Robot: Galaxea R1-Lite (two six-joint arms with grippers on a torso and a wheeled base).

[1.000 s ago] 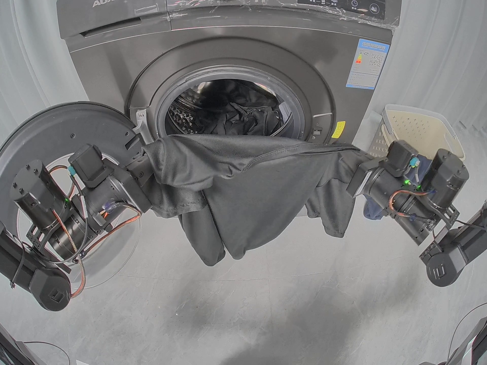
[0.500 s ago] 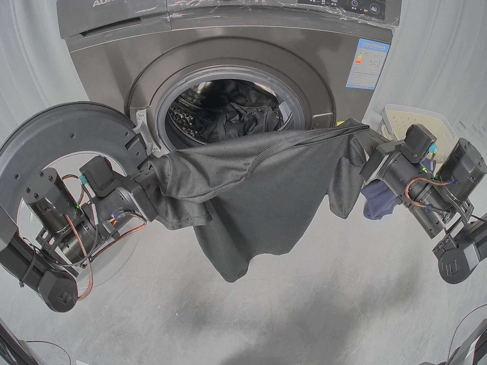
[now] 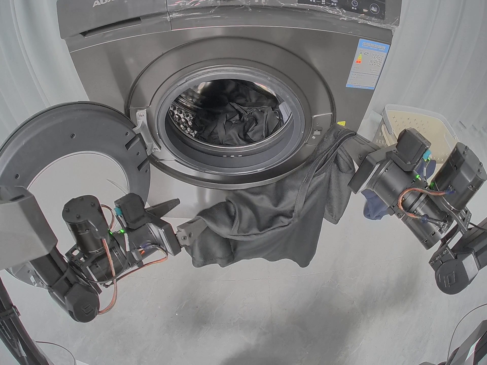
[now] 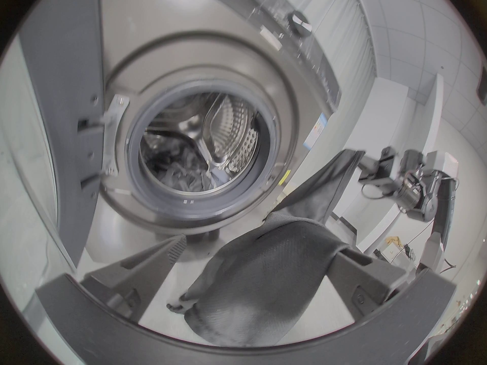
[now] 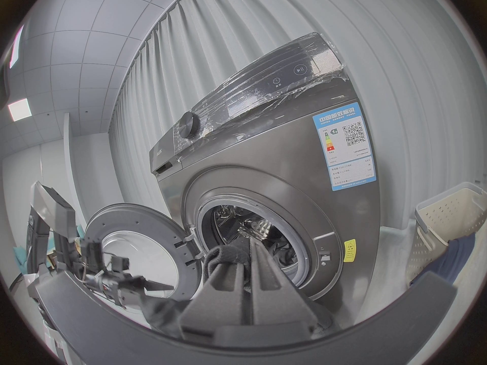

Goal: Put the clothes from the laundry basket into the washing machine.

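Observation:
A dark grey garment (image 3: 274, 214) hangs in front of the washing machine (image 3: 228, 31), below its round opening. My right gripper (image 3: 350, 140) is shut on the garment's upper corner at the right rim of the opening; in the right wrist view its pressed fingers (image 5: 243, 259) pinch the cloth (image 5: 223, 254). My left gripper (image 3: 186, 214) is low at the left and open. The garment's other end (image 4: 264, 285) lies draped over one finger (image 4: 355, 275). More dark clothes (image 3: 233, 117) lie inside the drum. The cream laundry basket (image 3: 421, 122) stands at the right.
The machine's door (image 3: 66, 133) stands swung open to the left, just above my left arm. A blue cloth (image 3: 375, 204) hangs over the basket's front, behind my right arm. Bare grey floor (image 3: 253, 310) spreads in front of the machine.
My left arm dropped from the opening's left rim toward the floor and its gripper opened. The garment, stretched across the opening before, now sags below it. The right gripper rose slightly and keeps its hold.

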